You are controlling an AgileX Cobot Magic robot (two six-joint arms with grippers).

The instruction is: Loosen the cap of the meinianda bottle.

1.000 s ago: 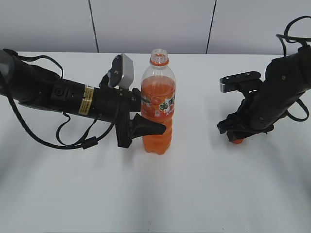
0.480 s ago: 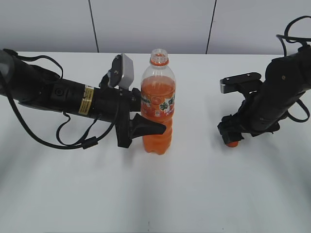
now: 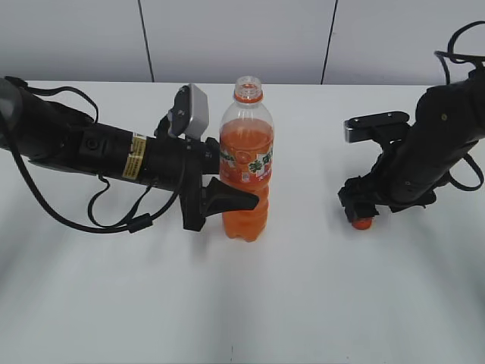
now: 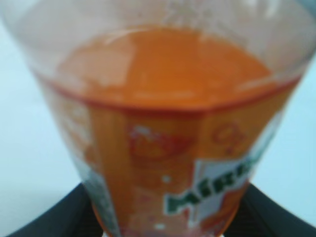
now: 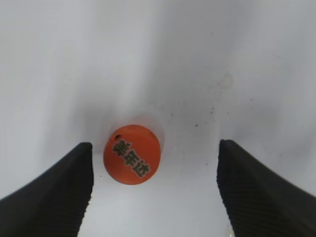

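lying flat on table [image 5: 222, 59]: round orange cap [image 5: 132, 154], black print.

"MIRIN" on bottle label [image 4: 217, 190], Chinese characters on cap [image 5: 132, 154]

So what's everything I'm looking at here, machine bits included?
meinianda bottle: one, clear with orange drink and an orange-white-green label, standing upright mid-table, its mouth open with no cap on.
cap: one, orange with dark print on top, lying on the table to the right, apart from the bottle.
table: one, white, under everything.
wall: grey panels with dark seams, behind the table.
left end effector: one, black, closed around the bottle's middle from the left.
right end effector: one, black, jaws open on either side of the cap, touching neither side of it.
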